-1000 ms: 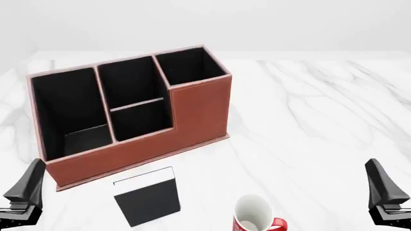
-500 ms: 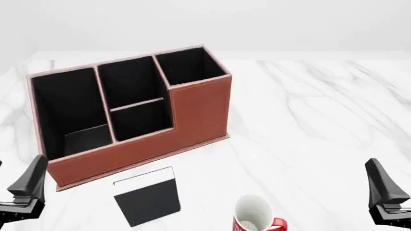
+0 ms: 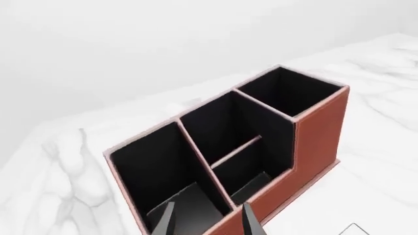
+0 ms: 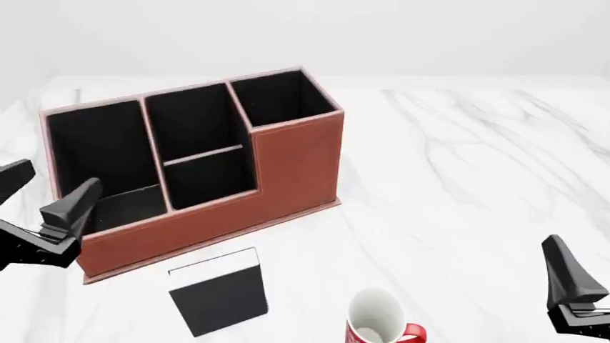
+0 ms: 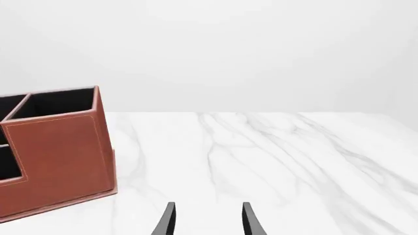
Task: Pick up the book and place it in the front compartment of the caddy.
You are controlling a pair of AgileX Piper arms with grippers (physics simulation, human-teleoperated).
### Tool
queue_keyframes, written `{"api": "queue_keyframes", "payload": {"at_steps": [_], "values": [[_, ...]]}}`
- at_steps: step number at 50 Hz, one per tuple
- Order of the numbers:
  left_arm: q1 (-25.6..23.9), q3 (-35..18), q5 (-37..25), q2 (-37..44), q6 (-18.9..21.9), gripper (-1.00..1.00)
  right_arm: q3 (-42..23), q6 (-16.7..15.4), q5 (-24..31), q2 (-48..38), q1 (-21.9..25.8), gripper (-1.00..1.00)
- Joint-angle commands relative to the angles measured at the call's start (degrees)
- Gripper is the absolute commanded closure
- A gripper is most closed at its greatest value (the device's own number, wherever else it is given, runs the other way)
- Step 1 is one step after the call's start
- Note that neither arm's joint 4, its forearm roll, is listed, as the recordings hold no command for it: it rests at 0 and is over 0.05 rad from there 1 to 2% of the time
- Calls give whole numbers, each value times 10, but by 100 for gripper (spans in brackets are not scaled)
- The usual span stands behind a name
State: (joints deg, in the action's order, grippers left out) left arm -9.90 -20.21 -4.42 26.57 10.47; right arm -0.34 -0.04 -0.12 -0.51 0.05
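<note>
front: book [image 4: 218,291], mug [image 4: 375,319] | left wrist: caddy [image 3: 313,132] only

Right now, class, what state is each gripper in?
Left gripper: open, holding nothing, above the caddy.
Right gripper: open, holding nothing.

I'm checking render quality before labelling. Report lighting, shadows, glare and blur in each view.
Front view: flat, even light, sharp; only a faint soft shadow by the book and the organiser, no glare on the mug. Left wrist view: sharp, though the organiser's black pockets swallow detail. Right wrist view: bright, washed-out backdrop, marble table veins crisp, no blur.
</note>
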Motion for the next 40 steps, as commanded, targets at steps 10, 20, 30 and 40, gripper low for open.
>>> {"api": "queue_keyframes", "payload": {"at_steps": [10,20,30,40], "values": [[-108,-87,-129,98,98,-100,1,0,3,4,0,-100],[-154,-109,-176,111,111,-100,1,0,2,2,0,-100],[-191,-145,-223,171,109,-100,1,0,0,1,0,-100],[-208,-192,-288,209,105,-100,1,0,0,1,0,-100]]}}
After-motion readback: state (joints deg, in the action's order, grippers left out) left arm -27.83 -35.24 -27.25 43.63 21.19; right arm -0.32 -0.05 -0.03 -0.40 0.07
